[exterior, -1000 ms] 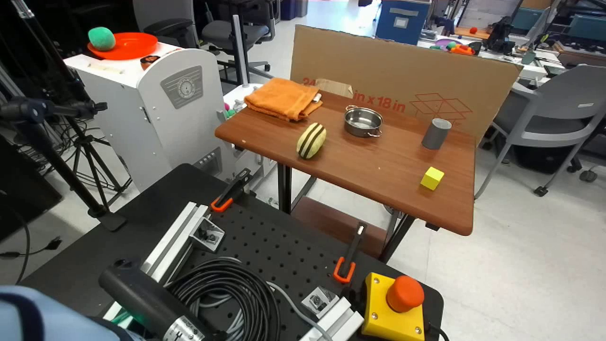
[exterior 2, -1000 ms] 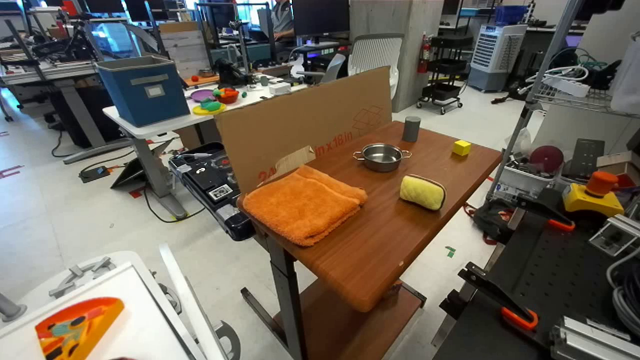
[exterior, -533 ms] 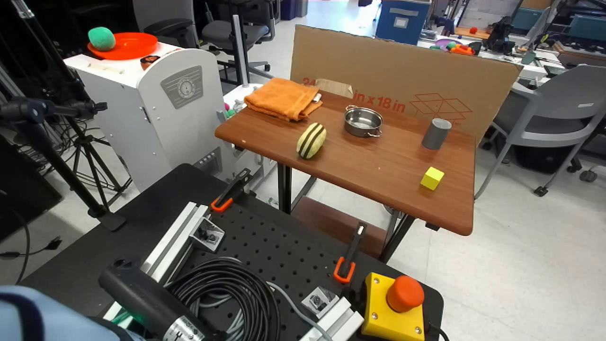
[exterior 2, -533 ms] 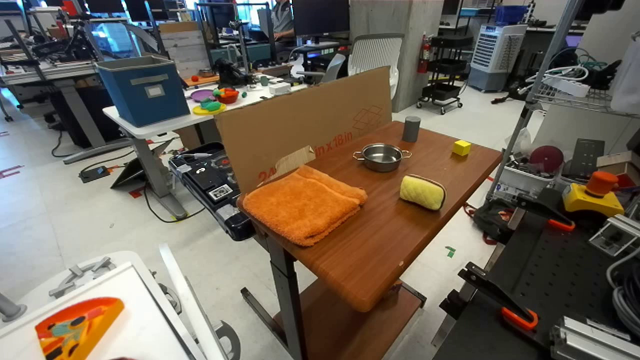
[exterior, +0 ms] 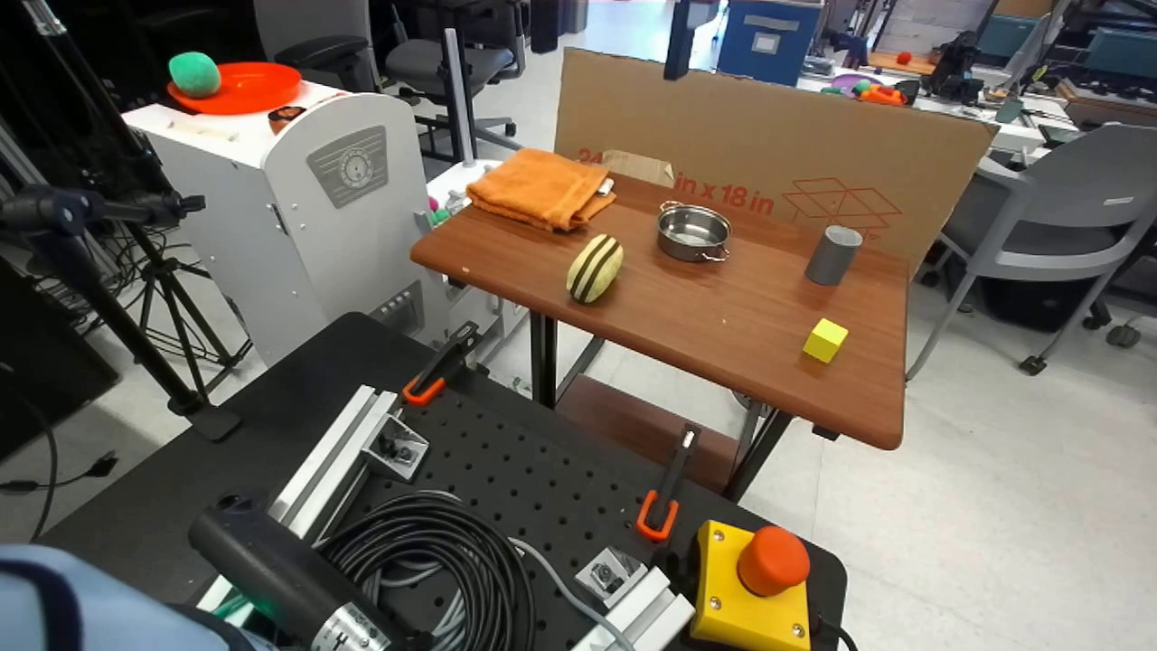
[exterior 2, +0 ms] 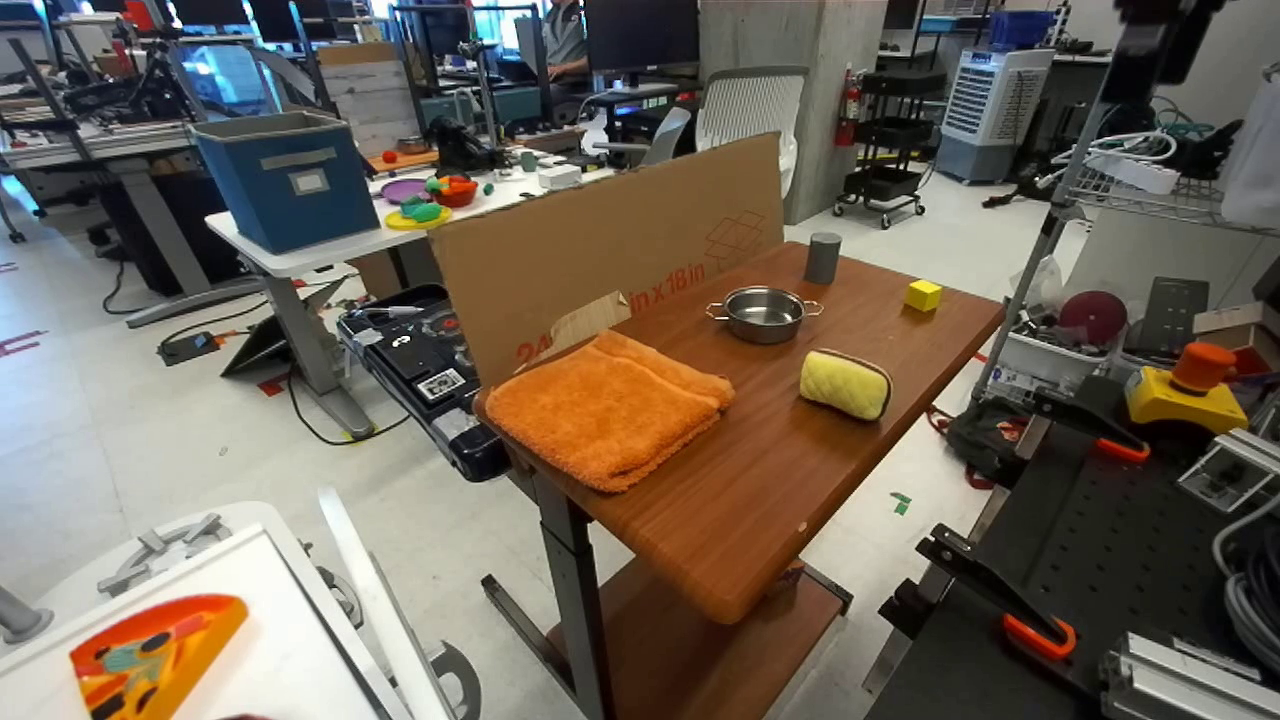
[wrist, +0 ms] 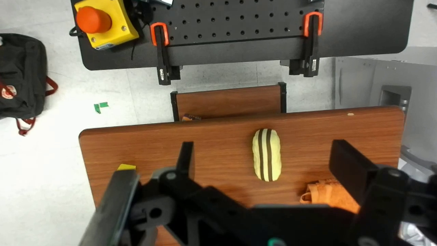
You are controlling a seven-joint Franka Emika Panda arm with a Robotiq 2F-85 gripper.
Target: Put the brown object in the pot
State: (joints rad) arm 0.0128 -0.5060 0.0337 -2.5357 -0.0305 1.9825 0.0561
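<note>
Wrist view: black two-fingered gripper [wrist: 262, 157] spread, brown-striped yellow quilted oval lump [wrist: 267, 154] ungrasped. Presumably reach stage; next, descend.

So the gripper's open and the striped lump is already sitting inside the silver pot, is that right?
Not quite. The striped lump isn't inside the silver pot; it lies on the table, apart from the pot, as both exterior views show. The gripper is open, as you said.

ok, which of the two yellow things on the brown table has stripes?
The brown-striped oval lump, nearer the pot. The other, a small cube, looks plain yellow in both exterior views.
</note>
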